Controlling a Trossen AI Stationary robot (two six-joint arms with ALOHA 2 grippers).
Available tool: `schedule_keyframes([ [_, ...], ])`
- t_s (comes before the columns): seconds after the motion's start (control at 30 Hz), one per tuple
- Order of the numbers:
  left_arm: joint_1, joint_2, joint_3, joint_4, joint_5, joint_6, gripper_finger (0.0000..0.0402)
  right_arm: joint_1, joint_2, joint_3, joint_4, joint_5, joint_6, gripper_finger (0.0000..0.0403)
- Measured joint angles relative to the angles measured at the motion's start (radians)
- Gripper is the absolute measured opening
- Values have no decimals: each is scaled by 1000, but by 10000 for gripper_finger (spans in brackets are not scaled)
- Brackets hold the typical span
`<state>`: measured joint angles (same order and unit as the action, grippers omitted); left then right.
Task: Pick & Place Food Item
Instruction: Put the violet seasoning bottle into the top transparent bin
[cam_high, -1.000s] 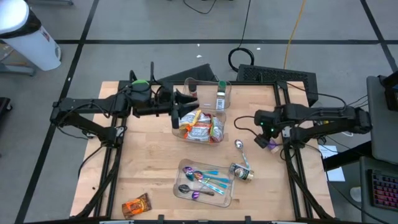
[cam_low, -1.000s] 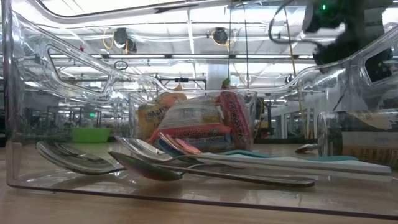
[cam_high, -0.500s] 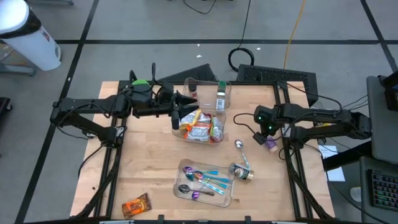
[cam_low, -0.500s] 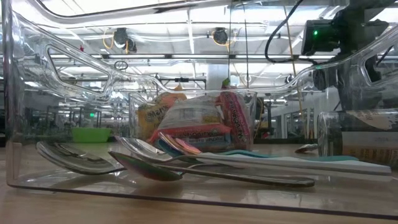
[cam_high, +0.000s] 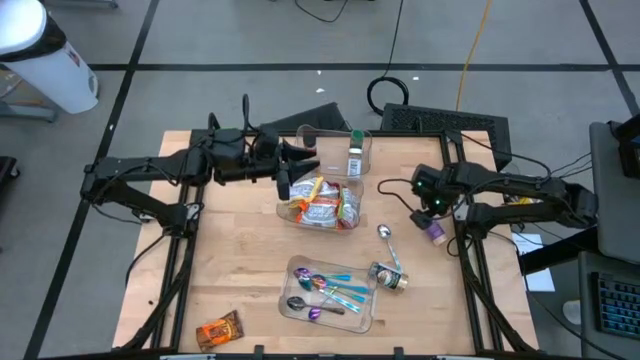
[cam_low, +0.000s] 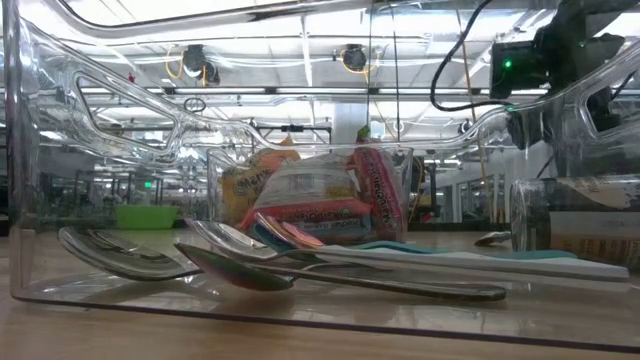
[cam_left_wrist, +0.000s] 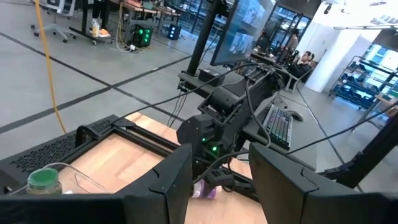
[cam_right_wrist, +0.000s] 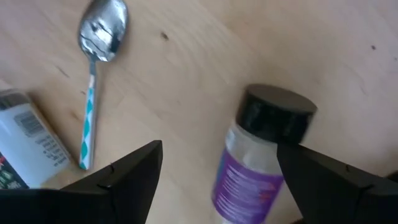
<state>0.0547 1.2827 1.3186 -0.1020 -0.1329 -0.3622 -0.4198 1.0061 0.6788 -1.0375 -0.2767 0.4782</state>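
Observation:
Several snack packets lie in a clear bin at the table's middle; they also show in the low view. An orange-brown packet lies on the table near the near left corner. My left gripper hovers open and empty over the bin's far left corner; in the left wrist view it looks level across the table. My right gripper is open and points down over a purple-labelled bottle with a black cap, which lies on its side at the table's right.
A loose spoon and a can on its side lie left of the bottle. A clear tray of spoons sits near the front. A far bin holds a green-capped bottle. Bare wood lies at the left.
My right gripper has come down toward the purple-labelled bottle, staying open. My left arm's wrist has turned over the snack bin; its gripper stays open and empty.

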Motion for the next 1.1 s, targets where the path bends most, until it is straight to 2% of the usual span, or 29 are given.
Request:
schedule_keyframes([
  [0.2,13,0,0,0,-2,26,166,-41,0,0,2,28,-31,309],
  [0.37,18,0,0,0,-2,28,166,-47,8,0,28,151,-54,309],
  [0.57,17,0,0,-1,-2,33,166,-46,84,0,95,143,-50,309],
  [0.8,17,0,0,-17,0,40,166,-46,213,0,74,147,-71,309],
  [1.1,17,0,0,-59,0,40,166,-46,301,0,76,146,-71,308],
])
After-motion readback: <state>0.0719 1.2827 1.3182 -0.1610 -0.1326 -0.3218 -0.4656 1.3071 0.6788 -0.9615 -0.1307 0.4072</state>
